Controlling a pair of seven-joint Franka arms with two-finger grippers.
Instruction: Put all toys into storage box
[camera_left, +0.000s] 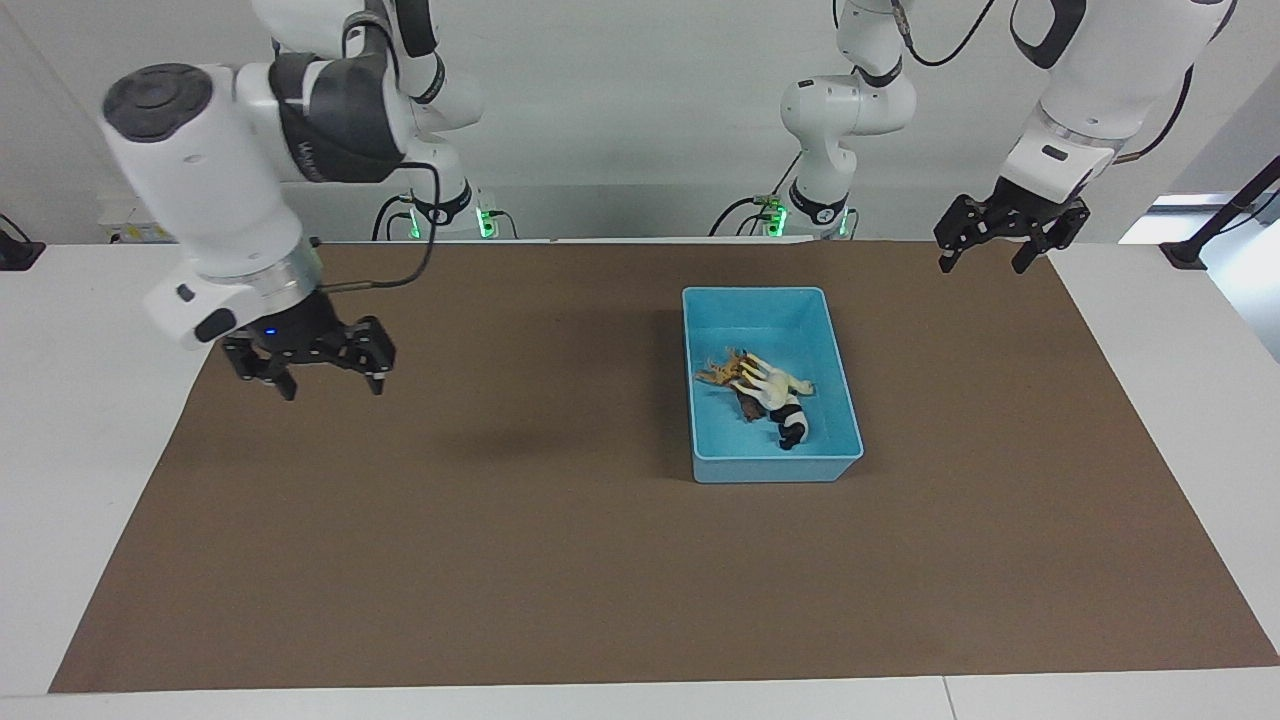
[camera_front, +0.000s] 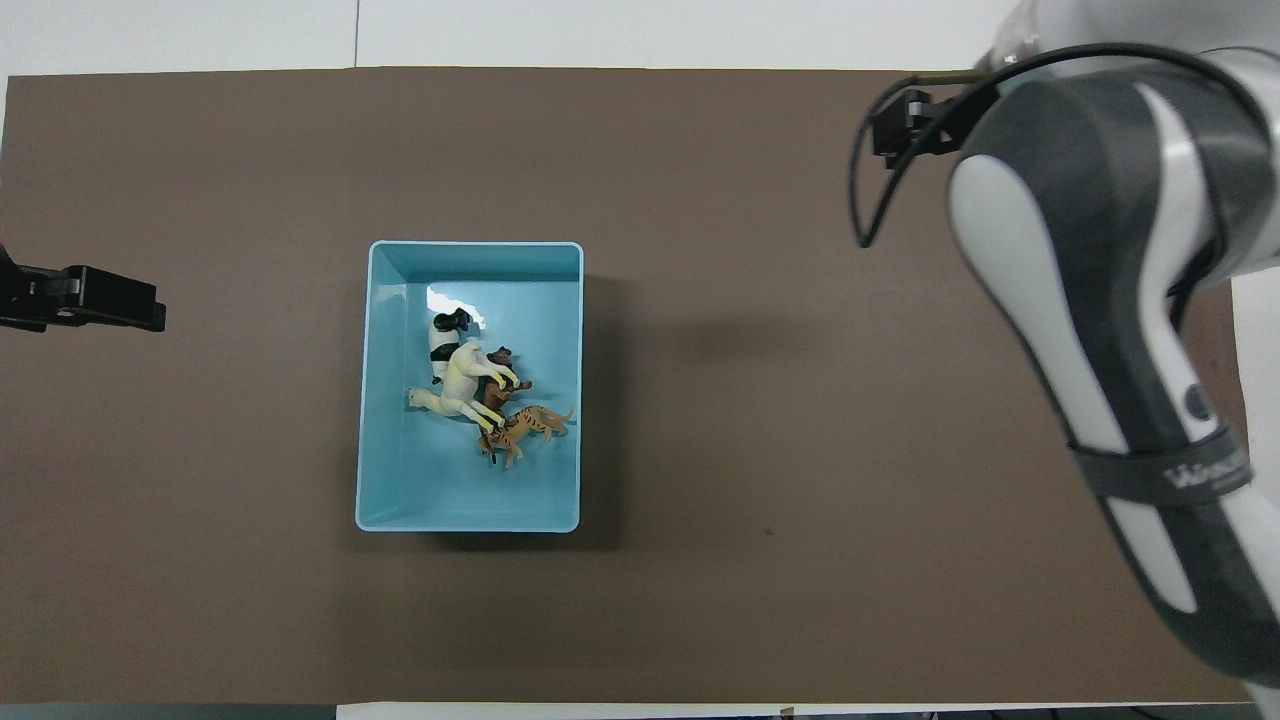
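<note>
Light blue rectangular plastic storage box (camera_left: 773, 466) sits on brown mat (camera_left: 560, 560) on white bench (camera_left: 80, 440), toward left arm's end. Inside, piled touching: cream-white horse (camera_left: 772, 384), orange spotted cat (camera_front: 527, 427), black-and-white panda (camera_left: 793, 426), dark brown animal (camera_front: 497, 384). Right pincer (camera_left: 322, 378) over mat, wide, empty. Left pincer (camera_left: 983, 254) over mat edge, wide, empty.

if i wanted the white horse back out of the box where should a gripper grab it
Grip the white horse across its torso, coming straight down from above: it lies on its side atop the pile in the storage box, legs splayed toward the brown animal, so only the body is clear.
</note>
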